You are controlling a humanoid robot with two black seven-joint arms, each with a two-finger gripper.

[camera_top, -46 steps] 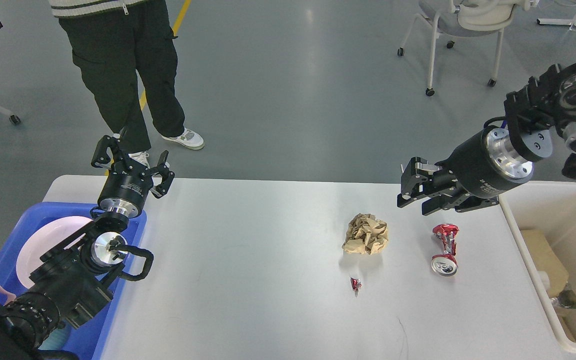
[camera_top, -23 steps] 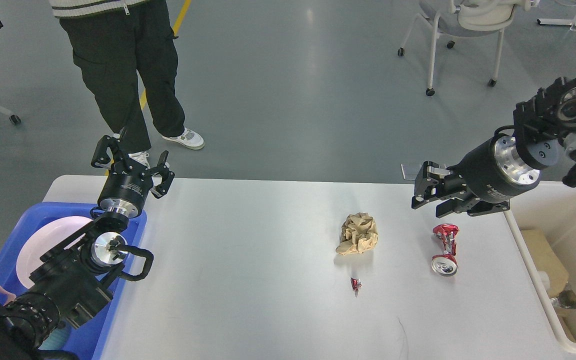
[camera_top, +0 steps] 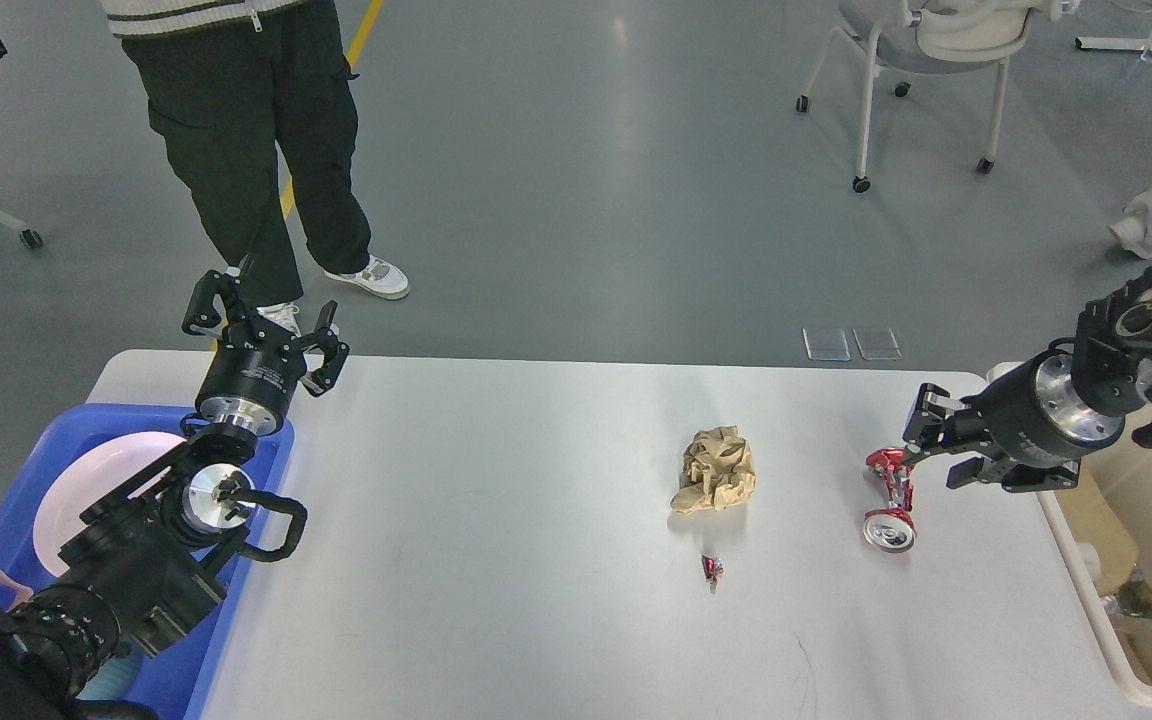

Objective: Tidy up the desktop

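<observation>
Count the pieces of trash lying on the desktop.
3: a crumpled brown paper ball mid-right on the desktop, a small red wrapper scrap just nearer than it, and a crushed red can farther right.

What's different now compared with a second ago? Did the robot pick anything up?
Nothing was picked up. The right gripper swung right and came down, open, next to the crushed red can. The crumpled brown paper shifted slightly left early on. The left gripper, the can, the small red scrap and the desktop stayed as they were.
</observation>
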